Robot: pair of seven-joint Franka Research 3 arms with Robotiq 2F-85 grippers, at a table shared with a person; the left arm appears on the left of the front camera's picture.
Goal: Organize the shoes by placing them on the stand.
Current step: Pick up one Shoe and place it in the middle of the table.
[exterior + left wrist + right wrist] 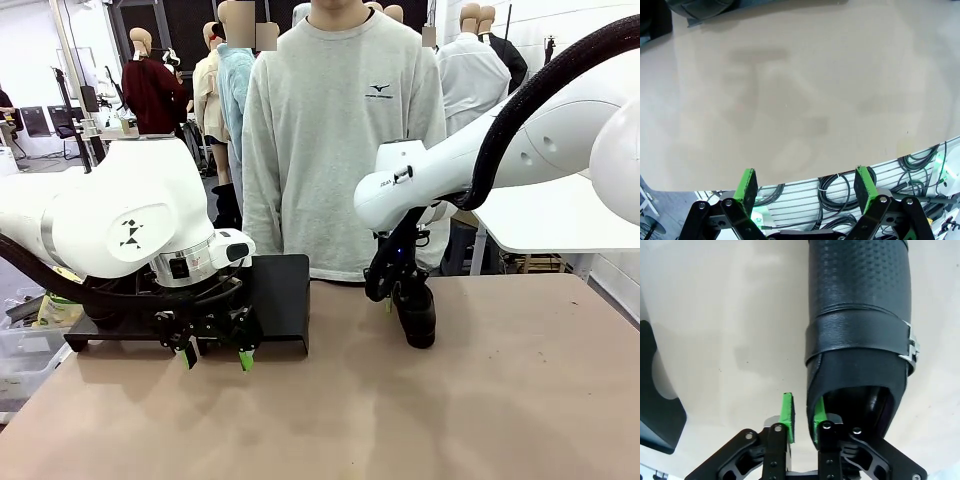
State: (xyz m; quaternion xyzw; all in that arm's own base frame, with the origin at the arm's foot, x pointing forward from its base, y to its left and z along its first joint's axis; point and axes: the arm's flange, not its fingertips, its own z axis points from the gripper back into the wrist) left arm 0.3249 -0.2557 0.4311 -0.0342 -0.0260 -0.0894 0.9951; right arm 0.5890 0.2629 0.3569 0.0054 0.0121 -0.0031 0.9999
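A big flat tan table [420,410] fills the front view, and a person in a light grey sweatshirt [340,140] stands at the far side of it. The left gripper [215,356] hangs low over the table, just in front of a black stand [285,300] that sits at the far left part of the table. Its two fingers with green pads [746,183] are spread wide apart and nothing is between them; in the left wrist view mostly bare table top lies past them. The right gripper [398,290] reaches down near the middle of the table, close to the person. It is at a black glossy shoe with a strap and a small silver buckle [860,330], which stands on the table to the right of the stand and well apart from it. In the right wrist view the two green fingers [787,412] are pulled close together at the open back end of the shoe. One finger is outside the shoe's wall and the other sits just inside the opening, so the thin back edge is between them. The toe of the shoe points away from the gripper. A rounded black piece of the stand [657,395] shows at the left edge of that view.
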